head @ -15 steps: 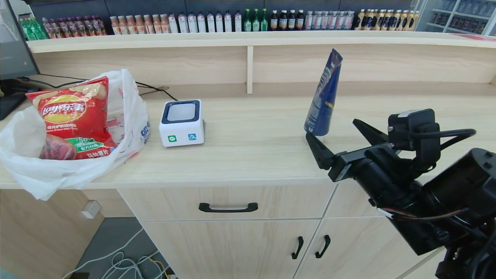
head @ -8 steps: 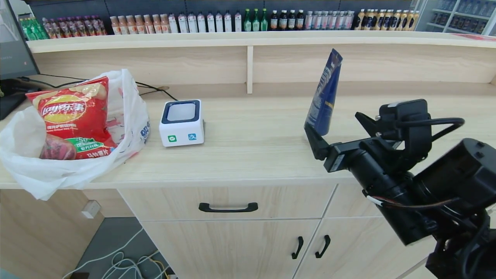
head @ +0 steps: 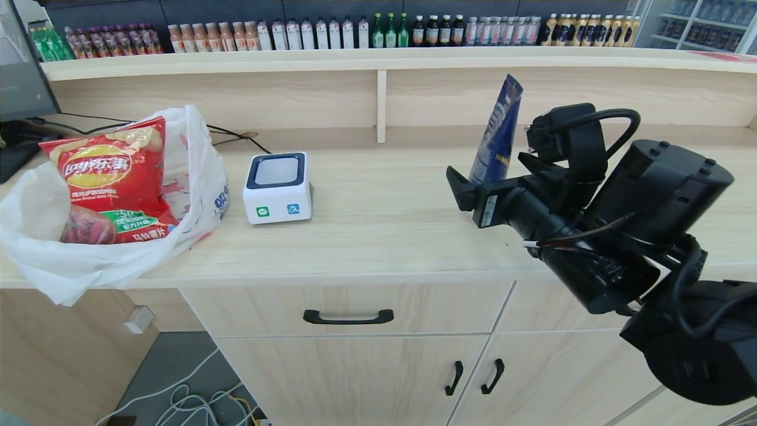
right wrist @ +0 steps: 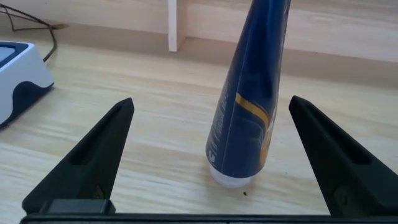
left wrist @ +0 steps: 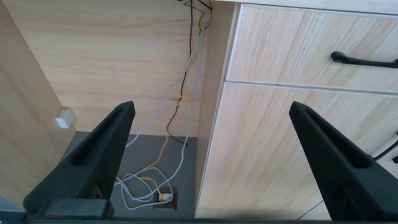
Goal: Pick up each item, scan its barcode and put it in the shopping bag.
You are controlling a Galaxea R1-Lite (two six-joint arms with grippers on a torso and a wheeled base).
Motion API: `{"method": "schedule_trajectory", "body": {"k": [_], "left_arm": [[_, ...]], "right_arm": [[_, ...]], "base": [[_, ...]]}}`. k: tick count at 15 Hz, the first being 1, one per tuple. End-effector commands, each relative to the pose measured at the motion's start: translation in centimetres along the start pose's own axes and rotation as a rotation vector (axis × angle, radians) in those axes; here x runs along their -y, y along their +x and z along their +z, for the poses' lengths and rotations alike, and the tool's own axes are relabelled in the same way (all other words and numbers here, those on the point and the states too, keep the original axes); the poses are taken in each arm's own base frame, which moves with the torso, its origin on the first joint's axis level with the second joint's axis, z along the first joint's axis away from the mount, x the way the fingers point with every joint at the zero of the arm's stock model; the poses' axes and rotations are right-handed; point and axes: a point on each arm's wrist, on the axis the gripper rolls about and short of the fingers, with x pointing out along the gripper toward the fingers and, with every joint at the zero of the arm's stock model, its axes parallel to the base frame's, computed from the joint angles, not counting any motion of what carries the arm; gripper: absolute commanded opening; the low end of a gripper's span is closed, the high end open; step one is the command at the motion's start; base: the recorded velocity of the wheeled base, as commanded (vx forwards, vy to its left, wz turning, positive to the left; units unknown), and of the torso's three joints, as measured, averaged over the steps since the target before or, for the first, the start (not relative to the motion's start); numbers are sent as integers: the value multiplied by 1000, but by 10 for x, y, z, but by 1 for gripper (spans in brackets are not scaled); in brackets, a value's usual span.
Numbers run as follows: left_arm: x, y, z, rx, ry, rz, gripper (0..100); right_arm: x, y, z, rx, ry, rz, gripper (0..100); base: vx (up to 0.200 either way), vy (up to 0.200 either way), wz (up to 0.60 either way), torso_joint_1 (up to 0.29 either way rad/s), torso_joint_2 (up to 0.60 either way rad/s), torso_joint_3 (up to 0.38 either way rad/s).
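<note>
A dark blue tube stands upright on its cap on the right half of the wooden counter. My right gripper is open at the tube's lower part. In the right wrist view the tube stands in line with the gap of the right gripper, and neither finger touches it. A white shopping bag sits at the counter's left end holding a red chips bag. The white scanner stands between bag and tube. My left gripper hangs open below counter height, beside the cabinet front.
A raised back ledge with a vertical divider runs behind the counter. Black cables trail behind the scanner. A drawer handle sits below the counter edge. Rows of bottles line the far shelf. Loose wires lie on the floor.
My right gripper has moved forward and left, up to the tube's lower part. The tube, scanner and bag have stayed put.
</note>
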Motion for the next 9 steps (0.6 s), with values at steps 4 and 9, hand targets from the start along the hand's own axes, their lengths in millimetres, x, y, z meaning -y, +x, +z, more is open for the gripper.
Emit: {"method": "schedule_trajectory", "body": {"k": [4, 9], "left_arm": [[0, 0, 0, 0, 0, -1, 100], [0, 0, 0, 0, 0, 0, 100]], "right_arm": [[5, 19, -1, 3, 42, -56, 100], [7, 35, -11, -8, 70, -97, 100]], "base": [[0, 0, 0, 0, 0, 0], [0, 0, 0, 0, 0, 0]]}}
